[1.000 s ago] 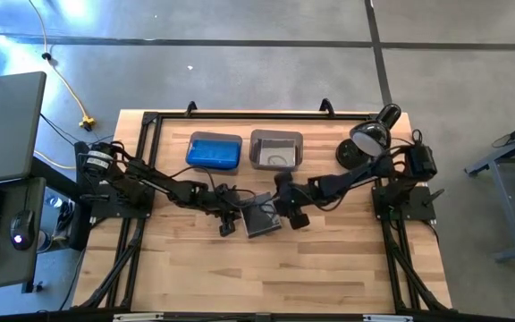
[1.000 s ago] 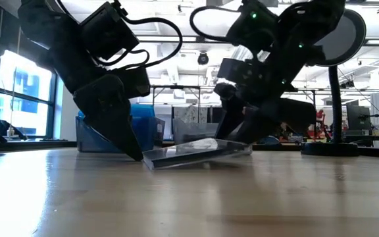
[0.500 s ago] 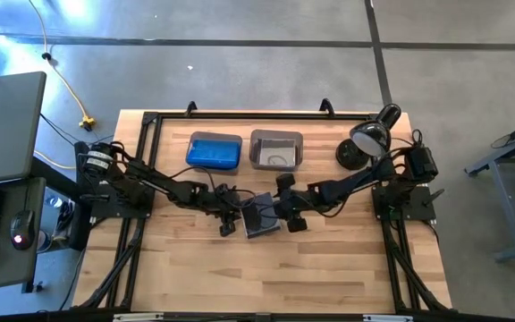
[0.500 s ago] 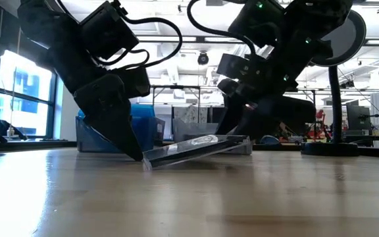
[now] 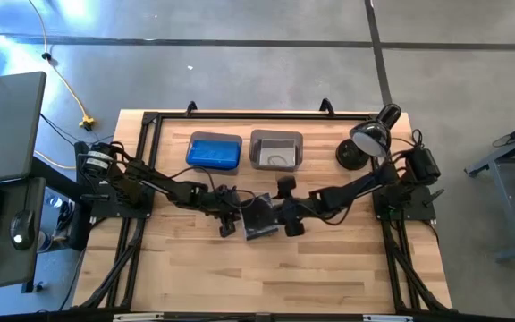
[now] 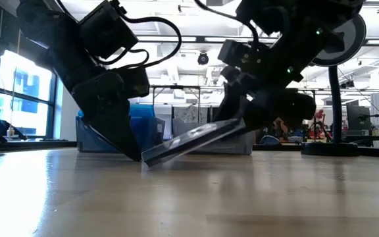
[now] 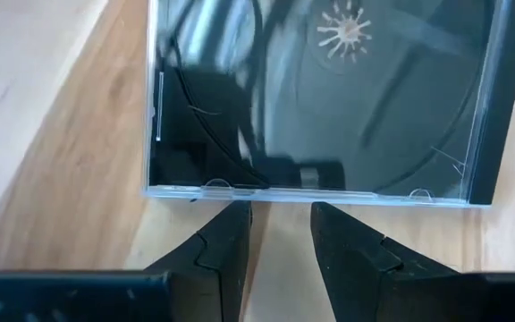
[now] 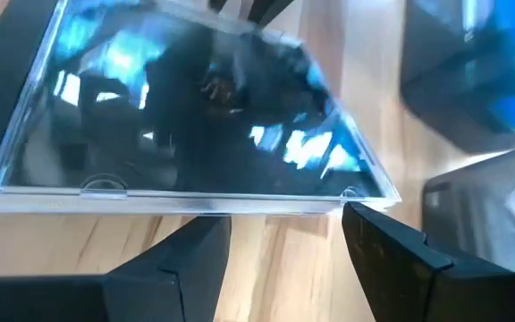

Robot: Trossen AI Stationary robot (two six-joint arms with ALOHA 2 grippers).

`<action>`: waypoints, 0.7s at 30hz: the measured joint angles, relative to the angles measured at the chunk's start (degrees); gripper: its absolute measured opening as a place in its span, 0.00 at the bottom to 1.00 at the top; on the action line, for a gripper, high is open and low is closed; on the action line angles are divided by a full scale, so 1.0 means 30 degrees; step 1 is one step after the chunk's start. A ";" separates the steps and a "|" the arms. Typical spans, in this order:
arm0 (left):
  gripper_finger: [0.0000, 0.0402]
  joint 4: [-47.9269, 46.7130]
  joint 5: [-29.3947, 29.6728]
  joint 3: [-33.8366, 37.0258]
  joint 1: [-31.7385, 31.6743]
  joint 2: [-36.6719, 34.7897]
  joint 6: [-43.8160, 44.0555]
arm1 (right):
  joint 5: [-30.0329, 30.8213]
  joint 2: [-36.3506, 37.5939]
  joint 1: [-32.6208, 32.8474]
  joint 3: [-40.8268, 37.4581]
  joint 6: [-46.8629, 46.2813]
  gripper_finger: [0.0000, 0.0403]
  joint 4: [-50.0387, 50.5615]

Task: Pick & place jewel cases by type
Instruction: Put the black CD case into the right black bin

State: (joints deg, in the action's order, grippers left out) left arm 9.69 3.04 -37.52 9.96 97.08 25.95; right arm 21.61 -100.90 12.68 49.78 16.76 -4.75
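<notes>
Jewel case [image 6: 196, 141], black, sits tilted mid-surface [image 5: 329, 268]: one edge down against the narrow-set left claw [image 6: 133, 155], the other raised by the wide-set right claw [image 6: 242, 125]. Neither visibly clamps it; it could slip flat.

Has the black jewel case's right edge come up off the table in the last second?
Yes. In the low view the black jewel case now tilts steeply: the edge at the right hand has risen against the grey bin behind; the edge at the left hand stays down.
</notes>
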 joint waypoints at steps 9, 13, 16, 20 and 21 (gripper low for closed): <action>0.30 0.0319 -0.0852 0.0015 0.0437 0.0015 0.0090 | 0.1164 0.0022 0.1026 0.0015 0.0012 0.53 -0.1181; 0.30 0.0421 -0.0645 0.0015 0.0959 0.0035 0.0038 | 0.1359 0.0058 0.1475 0.0092 0.0136 0.53 -0.2729; 0.30 0.0462 -0.0294 0.0015 0.1268 0.0039 -0.0199 | 0.1359 0.0051 0.1828 0.0095 0.0812 0.53 -0.3598; 0.30 0.0556 -0.0240 0.0015 0.1370 0.0051 -0.0566 | 0.0762 0.0036 0.2262 0.0095 0.2265 0.53 -0.4388; 0.30 0.0646 -0.0300 0.0015 0.1370 0.0051 -0.0599 | 0.0565 0.0036 0.2347 0.0095 0.2732 0.53 -0.4505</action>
State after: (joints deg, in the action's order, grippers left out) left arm 11.63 2.14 -37.47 14.06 97.23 24.15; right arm 23.31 -100.79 19.72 50.06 24.95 -18.27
